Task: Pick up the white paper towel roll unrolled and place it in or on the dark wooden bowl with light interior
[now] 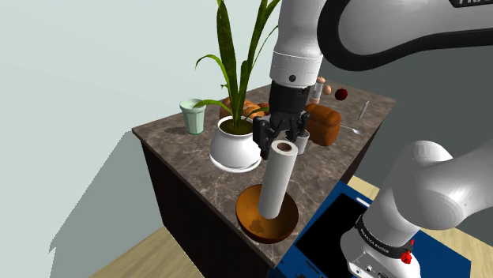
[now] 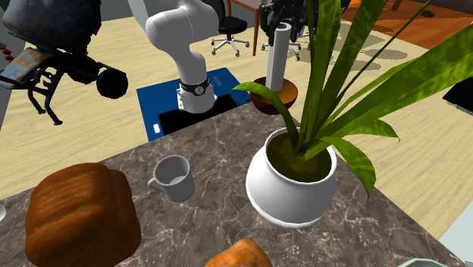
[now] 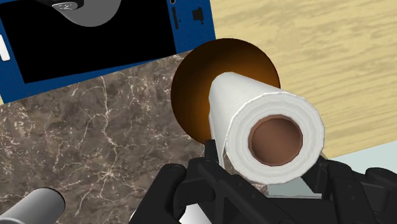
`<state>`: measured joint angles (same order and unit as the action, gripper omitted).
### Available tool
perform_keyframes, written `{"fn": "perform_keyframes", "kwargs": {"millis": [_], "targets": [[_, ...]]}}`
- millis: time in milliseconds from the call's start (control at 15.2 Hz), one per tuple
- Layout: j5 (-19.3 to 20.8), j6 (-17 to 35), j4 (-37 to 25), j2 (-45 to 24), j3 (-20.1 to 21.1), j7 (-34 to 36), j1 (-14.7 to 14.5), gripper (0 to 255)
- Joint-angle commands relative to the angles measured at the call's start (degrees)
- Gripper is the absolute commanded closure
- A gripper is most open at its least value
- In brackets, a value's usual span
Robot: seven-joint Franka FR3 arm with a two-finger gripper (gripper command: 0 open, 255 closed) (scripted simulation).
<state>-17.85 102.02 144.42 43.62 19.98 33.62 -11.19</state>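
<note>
One white paper towel roll [image 1: 276, 183], a smooth cylinder with a brown cardboard core, stands nearly upright with its lower end inside the wooden bowl [image 1: 250, 223]. The bowl is shallow and round, with a dark rim and an orange-brown interior. The black gripper [image 1: 283, 142] has its jaws pinching the roll's upper end. The bowl sits at the corner of the white-veined dark marble countertop [image 1: 174, 138] nearest the blue stand [image 2: 151, 98]. The roll may be touching the bowl's floor.
</note>
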Motion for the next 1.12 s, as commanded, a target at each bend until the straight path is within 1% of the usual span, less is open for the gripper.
{"fn": "perform_keyframes", "kwargs": {"millis": [0, 66, 396, 660, 1056], "targets": [[0.00, 0.00, 0.00, 0.00, 0.00, 0.00, 0.00, 255], [0.00, 0.00, 0.00, 0.00, 0.00, 0.00, 0.00, 0], [0.00, 0.00, 0.00, 0.00, 0.00, 0.00, 0.00, 0], [1.61, -6.97, -7.28, -0.37, -1.77, 0.37, 0.69, 0], [1.61, -6.97, -7.28, -0.37, -1.77, 0.37, 0.69, 0]]}}
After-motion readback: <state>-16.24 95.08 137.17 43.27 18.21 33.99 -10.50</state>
